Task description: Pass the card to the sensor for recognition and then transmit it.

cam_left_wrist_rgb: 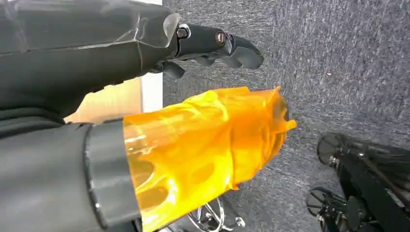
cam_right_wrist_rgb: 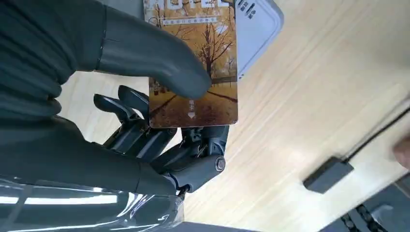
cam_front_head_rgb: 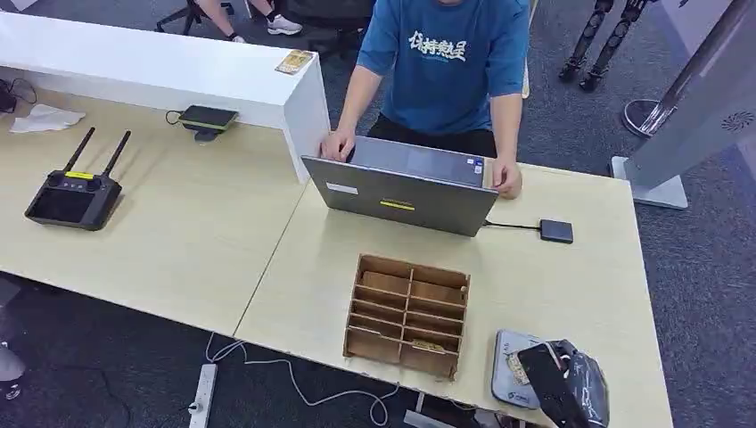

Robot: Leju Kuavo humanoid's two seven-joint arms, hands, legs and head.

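Note:
My right hand [cam_front_head_rgb: 571, 385] is at the table's front right corner and pinches a card [cam_front_head_rgb: 515, 367] printed with autumn trees. In the right wrist view the card [cam_right_wrist_rgb: 198, 63] sits between the grey thumb [cam_right_wrist_rgb: 154, 53] and the dark fingers [cam_right_wrist_rgb: 159, 140]. It hangs just over a flat light-grey sensor pad [cam_front_head_rgb: 502, 383] whose corner [cam_right_wrist_rgb: 256, 29] shows behind it; I cannot tell whether they touch. My left hand [cam_left_wrist_rgb: 188, 116] hangs beside the table edge above the carpet, its thumb wrapped in orange film, dark fingers [cam_left_wrist_rgb: 217, 46] stretched out, holding nothing.
A wooden slotted box [cam_front_head_rgb: 407, 314] stands left of the pad. Behind it a person in a blue shirt works at a laptop [cam_front_head_rgb: 401, 192], with a small black box [cam_front_head_rgb: 556, 231] on a cable beside it. A remote controller [cam_front_head_rgb: 73, 198] lies far left.

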